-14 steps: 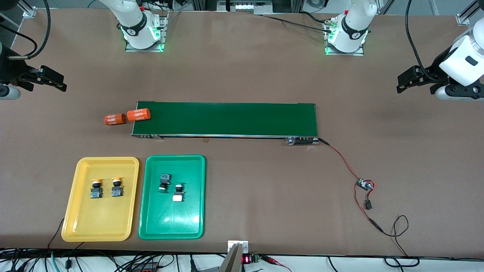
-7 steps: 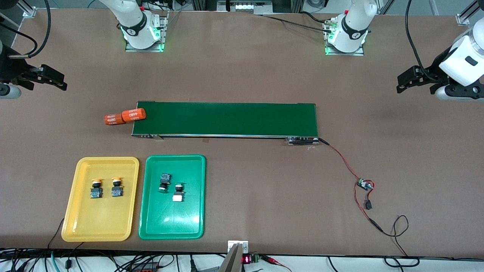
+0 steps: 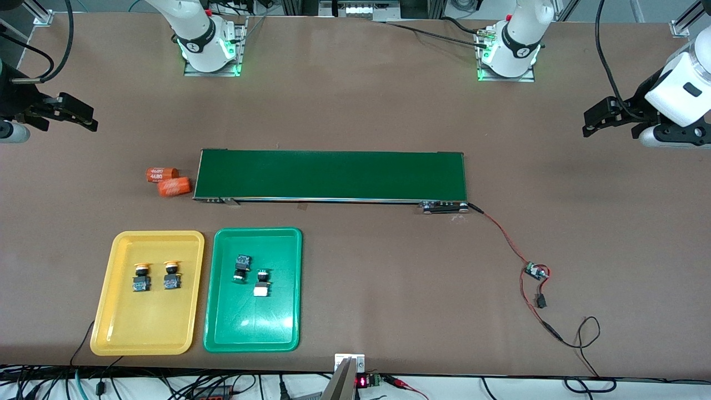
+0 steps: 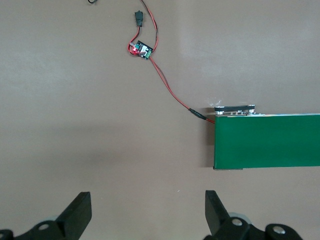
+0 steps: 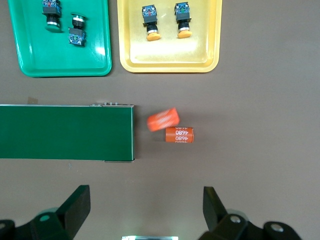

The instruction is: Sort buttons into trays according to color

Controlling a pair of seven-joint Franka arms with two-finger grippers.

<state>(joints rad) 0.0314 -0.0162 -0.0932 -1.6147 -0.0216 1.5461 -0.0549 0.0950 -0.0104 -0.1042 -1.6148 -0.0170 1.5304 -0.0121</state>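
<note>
Currently I see both yellow buttons (image 3: 155,276) in the yellow tray (image 3: 119,333), both green buttons (image 3: 251,273) in the green tray (image 3: 250,333). Left gripper (image 3: 608,119) and right gripper (image 3: 69,115) wait with jaws spread at the table's end edges.

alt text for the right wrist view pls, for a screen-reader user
Two yellow-capped buttons lie in a yellow tray and two green-capped buttons in a green tray beside it. Two orange cylinders lie on the brown table off the end of a dark green conveyor belt, and the open right gripper hangs over bare table.
</note>
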